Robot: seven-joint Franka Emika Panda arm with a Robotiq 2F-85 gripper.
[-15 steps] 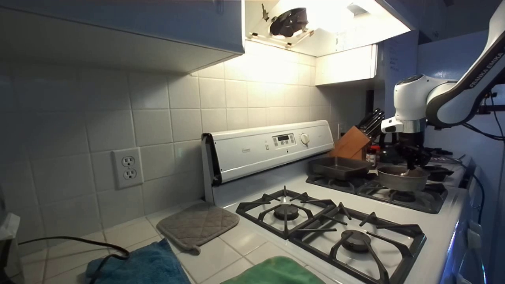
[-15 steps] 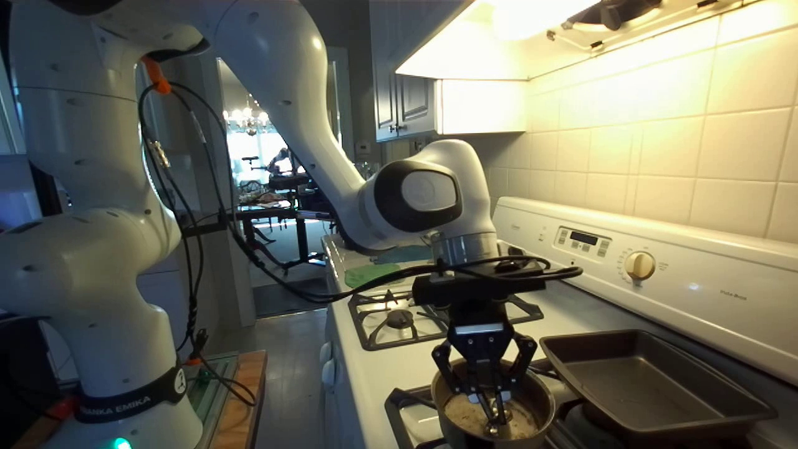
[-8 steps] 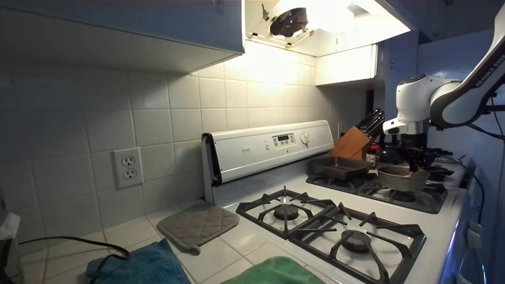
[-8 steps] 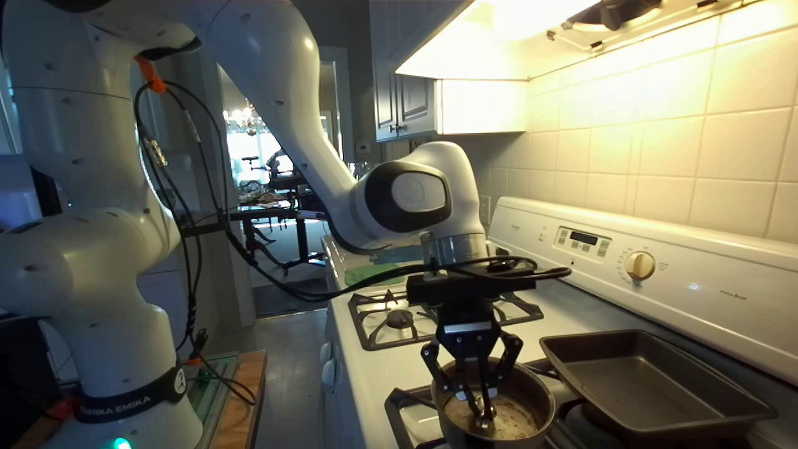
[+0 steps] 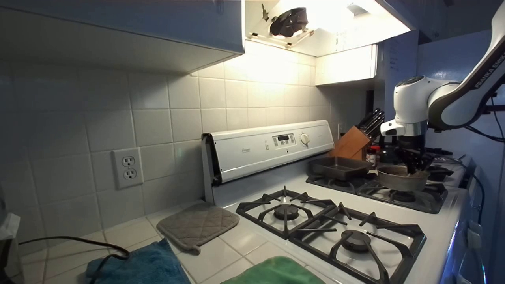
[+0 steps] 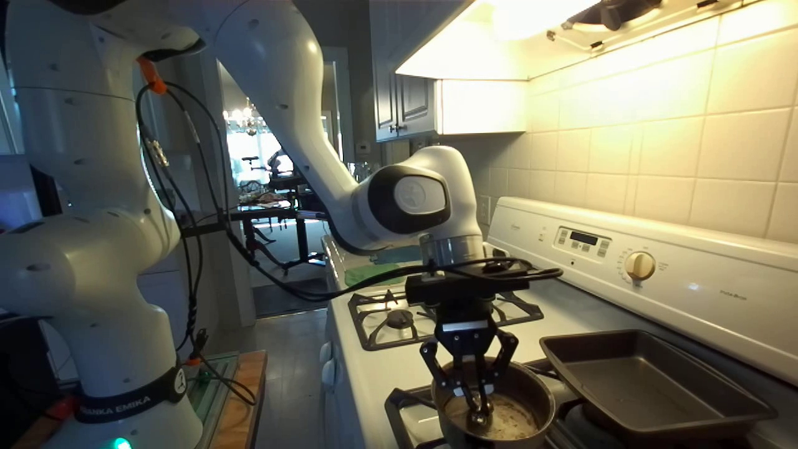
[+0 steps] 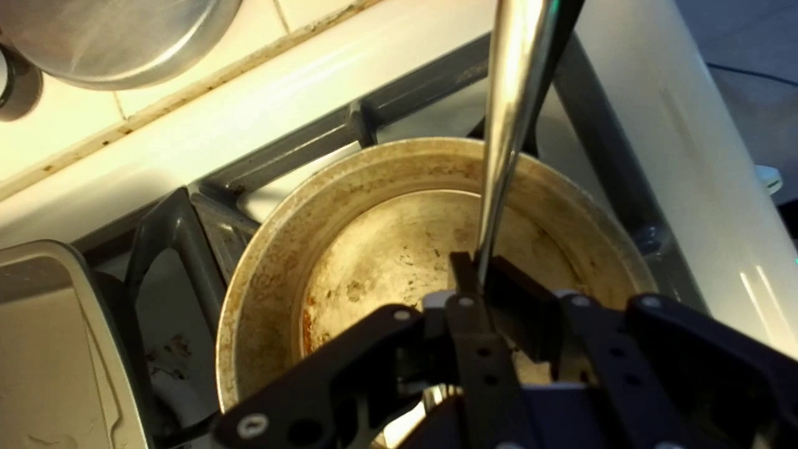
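A round metal pot (image 6: pixel 543 399) with a stained inside sits on a stove grate; it also shows in an exterior view (image 5: pixel 400 182) and the wrist view (image 7: pixel 268 312). My gripper (image 6: pixel 477 402) points down into the pot. In the wrist view the gripper (image 7: pixel 481 271) is shut on a shiny metal utensil (image 7: pixel 508 93), whose narrow handle passes between the fingertips and runs up out of view. In an exterior view a shiny metal part shows just under the fingertips, inside the pot. The utensil's lower end is mostly hidden by the fingers.
A dark rectangular baking pan (image 6: pixel 648 380) stands beside the pot, toward the stove's control panel (image 6: pixel 583 240). Grates (image 5: pixel 357 240), a knife block (image 5: pixel 351 144), a grey potholder (image 5: pixel 197 225), a blue cloth (image 5: pixel 146 264) and a green cloth (image 5: pixel 276 272) are nearby. A range hood hangs above.
My gripper with the utensil has shifted a little sideways within the pot, then slightly down. It has stayed shut. The pot and baking pan have not moved.
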